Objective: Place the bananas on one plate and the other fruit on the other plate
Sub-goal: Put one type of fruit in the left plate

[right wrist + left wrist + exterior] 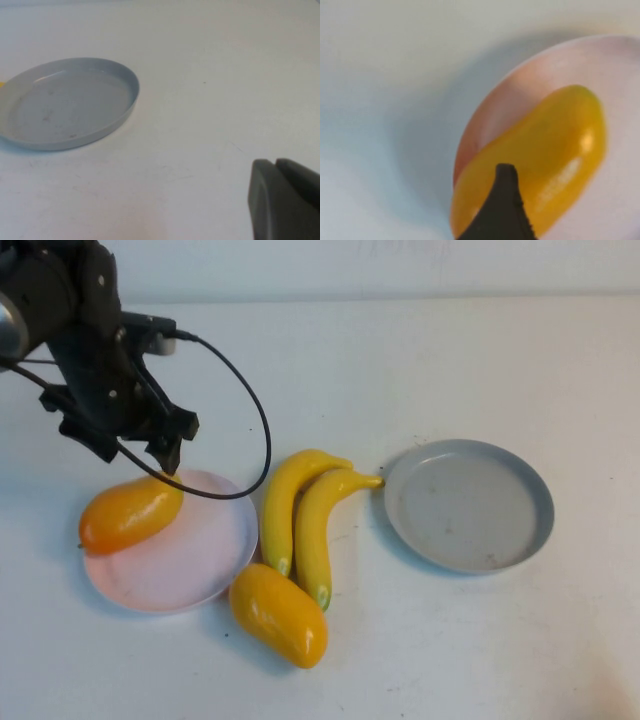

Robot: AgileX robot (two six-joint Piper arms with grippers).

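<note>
The orange mango [130, 512] lies on the left side of the pale pink plate [190, 560], overhanging its rim. My left gripper [135, 450] hovers just above it, open and empty. In the left wrist view one fingertip [502, 210] shows over the mango [555, 155] on the pink plate [545, 75]. Two bananas [285, 505] [322, 525] lie side by side on the table between the plates. The golden mango [280, 613] lies on the table in front of them. The blue-grey plate [470, 505] is empty. My right gripper [276, 170] is shut, low over the table to the right of that plate [127, 102].
The left arm's black cable [262, 430] loops down over the far edge of the pink plate. White table surface stretches behind the fruit and to the right of the grey plate. The right arm is out of the high view.
</note>
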